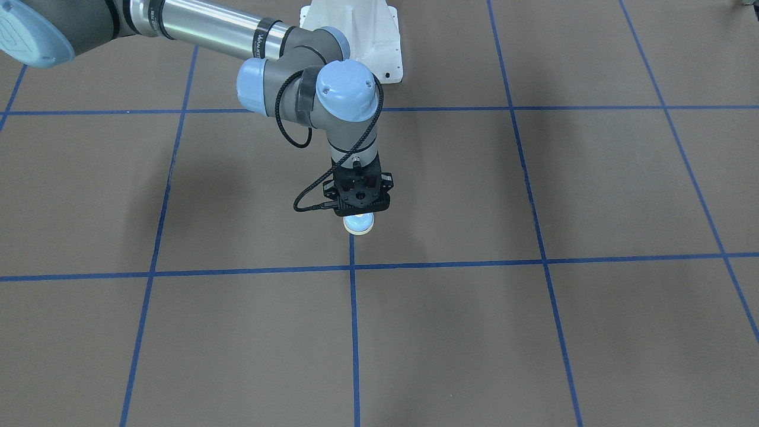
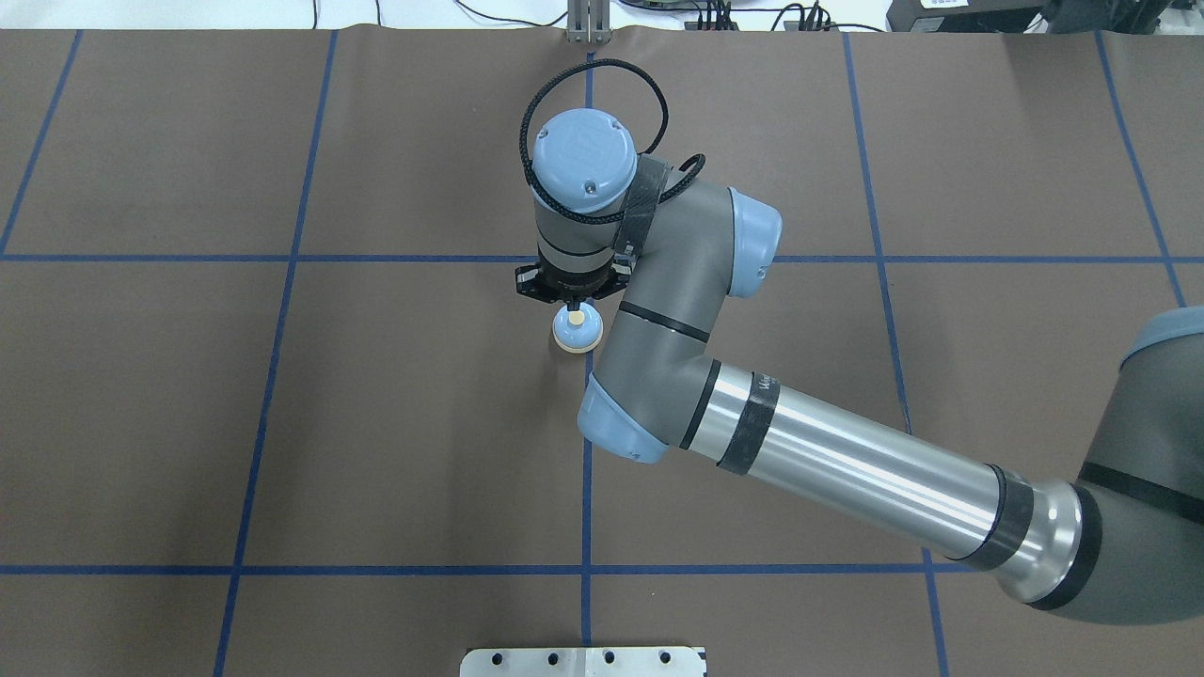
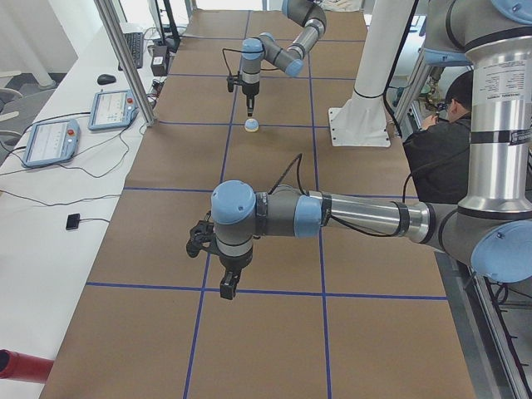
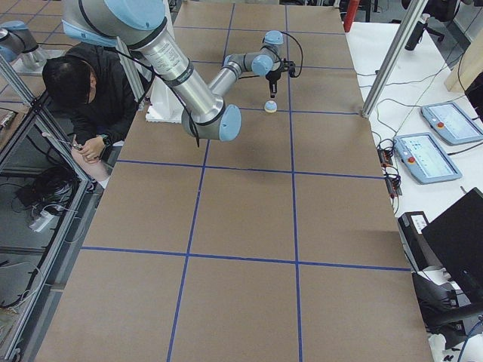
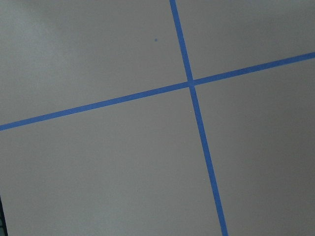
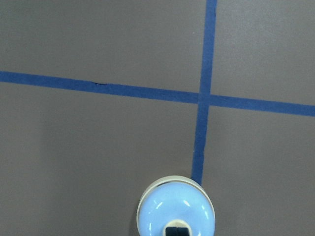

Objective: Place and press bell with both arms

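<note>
The light-blue bell (image 2: 578, 329) with its cream base stands on the brown table beside a blue tape line; it also shows in the front view (image 1: 359, 224) and the right wrist view (image 6: 175, 211). My right gripper (image 2: 574, 307) points straight down over the bell. Its fingers look shut, with one black tip (image 6: 177, 231) over the bell's top button. The side views show it just above the bell (image 3: 251, 125). My left gripper (image 3: 228, 287) hangs high over the table's near end, far from the bell. I cannot tell if it is open.
The white pedestal (image 1: 356, 35) stands at the robot's side of the table, behind the bell. A seated person (image 4: 75, 83) is beside the table. Tablets (image 3: 50, 141) and cables lie on the white bench along the far edge. Blue tape lines (image 5: 192, 83) cross the table.
</note>
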Available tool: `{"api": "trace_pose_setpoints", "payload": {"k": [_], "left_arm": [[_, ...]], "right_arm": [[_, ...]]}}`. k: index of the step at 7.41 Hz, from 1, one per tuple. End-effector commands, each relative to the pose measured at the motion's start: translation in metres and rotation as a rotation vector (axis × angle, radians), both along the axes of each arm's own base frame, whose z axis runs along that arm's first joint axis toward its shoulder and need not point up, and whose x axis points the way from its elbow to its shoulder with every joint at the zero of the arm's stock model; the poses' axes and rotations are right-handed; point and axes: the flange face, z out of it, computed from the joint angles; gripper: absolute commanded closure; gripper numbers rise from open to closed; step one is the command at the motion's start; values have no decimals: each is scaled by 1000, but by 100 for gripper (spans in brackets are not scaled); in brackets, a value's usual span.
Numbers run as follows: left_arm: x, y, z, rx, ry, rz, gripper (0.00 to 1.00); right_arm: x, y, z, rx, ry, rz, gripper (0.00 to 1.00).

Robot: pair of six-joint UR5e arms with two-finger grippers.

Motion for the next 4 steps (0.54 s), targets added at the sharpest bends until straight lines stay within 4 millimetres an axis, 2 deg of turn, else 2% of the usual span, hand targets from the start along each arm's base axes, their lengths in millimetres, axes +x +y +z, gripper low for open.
{"api": "trace_pose_setpoints", "payload": {"k": [1,2,3,4], "left_arm": [[0,0,1,-1,0,0,0],[0,0,1,-1,0,0,0],[-1,1,6,-18,1,-8,0],[2,9,13,-67,30,-44,0]], "right_arm": [[50,-20,6,11,-32,43,2],[87,-34,19,9,-42,79,0],[136,-55,45,0,-57,52,0],[197,-76,81,40,-58,-5,0]]}}
